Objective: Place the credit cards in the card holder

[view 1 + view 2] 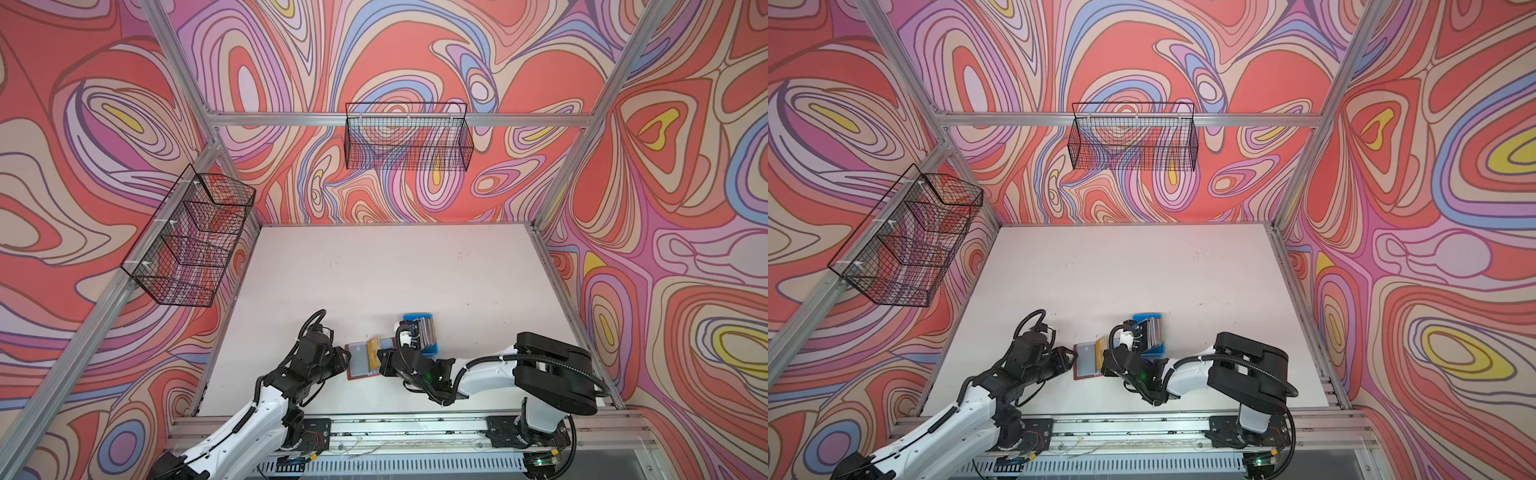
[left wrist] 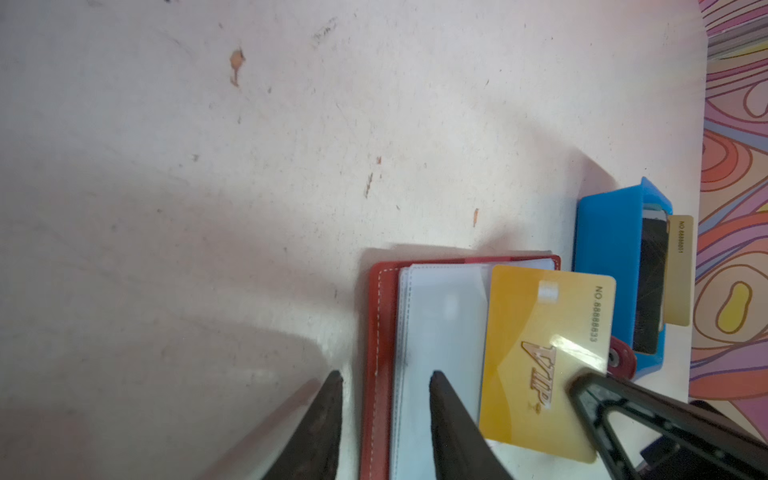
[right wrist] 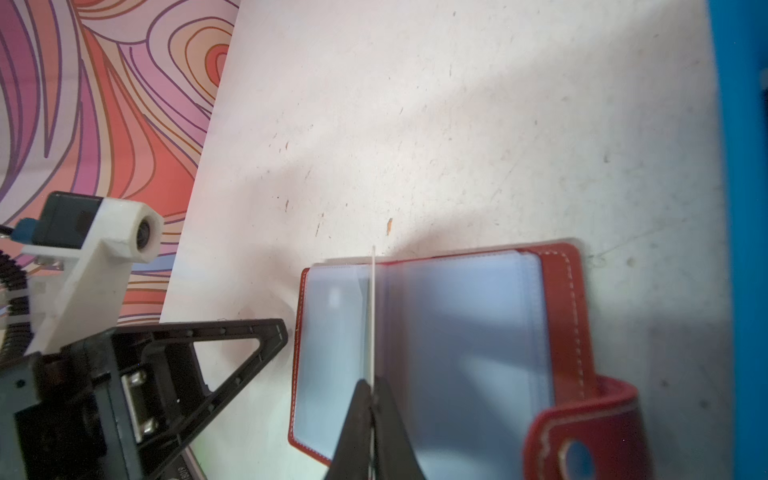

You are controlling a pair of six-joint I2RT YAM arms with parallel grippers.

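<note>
Credit cards (image 1: pixel 427 330) wait in the small blue plastic tray (image 2: pixel 602 249); our right gripper (image 3: pixel 372 399) pinches one yellow plastic card (image 2: pixel 540 353) over the open red-brown leather-look card holder (image 3: pixel 561 311). Left gripper (image 2: pixel 385 376), jaws spread astride its stitched edge, must pin it while we slide the card in.

Blue tray (image 2: pixel 606 241) on the scuffed white tabletop (image 1: pixel 374 270); black wire baskets (image 1: pixel 409 137) hang on swirl-patterned walls (image 1: pixel 415 50).

Bright even light; soft shadows on the table (image 2: pixel 124 249); glare on the yellow card (image 2: pixel 544 357); wrist close-ups blurred.
</note>
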